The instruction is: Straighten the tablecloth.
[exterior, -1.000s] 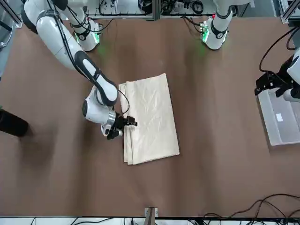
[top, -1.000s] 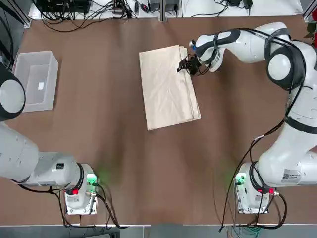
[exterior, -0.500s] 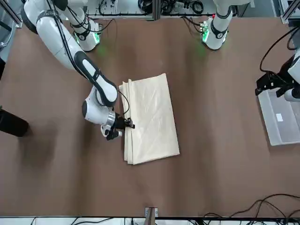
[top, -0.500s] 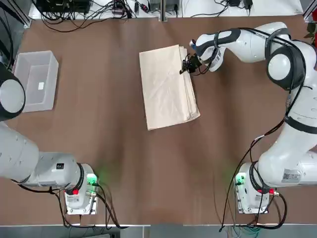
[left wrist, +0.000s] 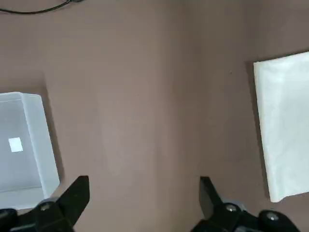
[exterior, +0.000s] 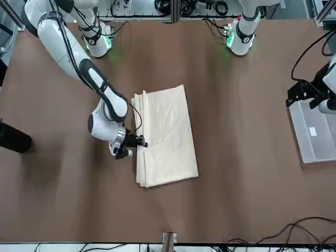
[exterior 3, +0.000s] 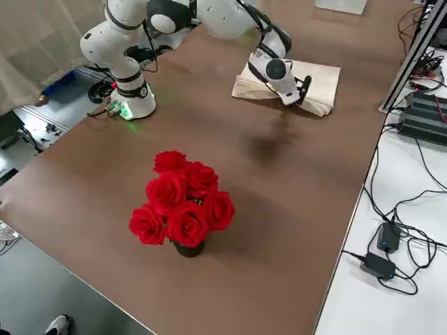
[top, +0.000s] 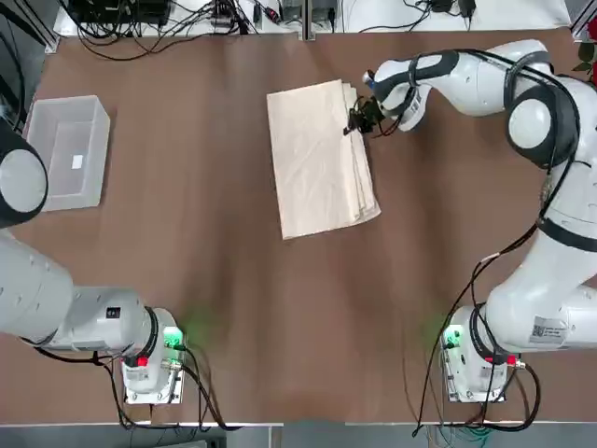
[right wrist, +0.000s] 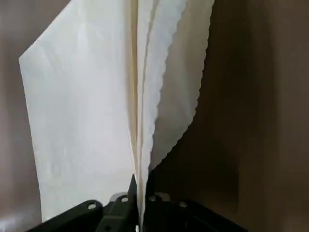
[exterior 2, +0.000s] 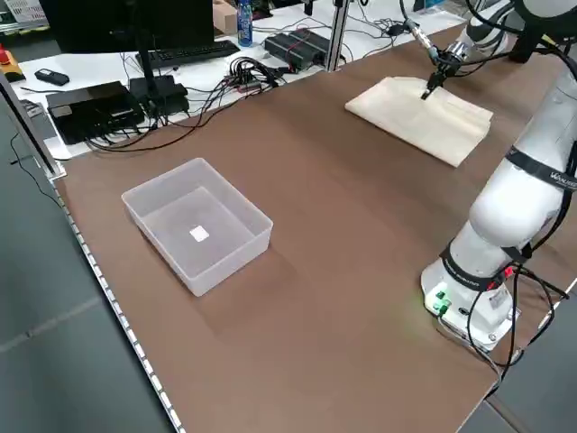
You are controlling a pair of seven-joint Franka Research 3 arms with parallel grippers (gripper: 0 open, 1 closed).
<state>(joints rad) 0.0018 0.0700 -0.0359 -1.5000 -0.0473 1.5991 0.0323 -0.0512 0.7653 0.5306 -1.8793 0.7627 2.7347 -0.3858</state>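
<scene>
Gripper (right wrist: 141, 186) clamped on tablecloth edge (right wrist: 141, 145)

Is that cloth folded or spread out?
Folded: the cloth shows stacked layers along one side, where the right gripper pinches it.

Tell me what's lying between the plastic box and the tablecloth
Only bare brown tabletop lies between the plastic box and the tablecloth, as the top view shows.

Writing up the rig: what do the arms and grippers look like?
Both arms: white rounded segments, black joint bands, loose black cables outside. Bases show green lights and a red spot. Left gripper and right gripper: black, two fingers, with silvery screws.
</scene>
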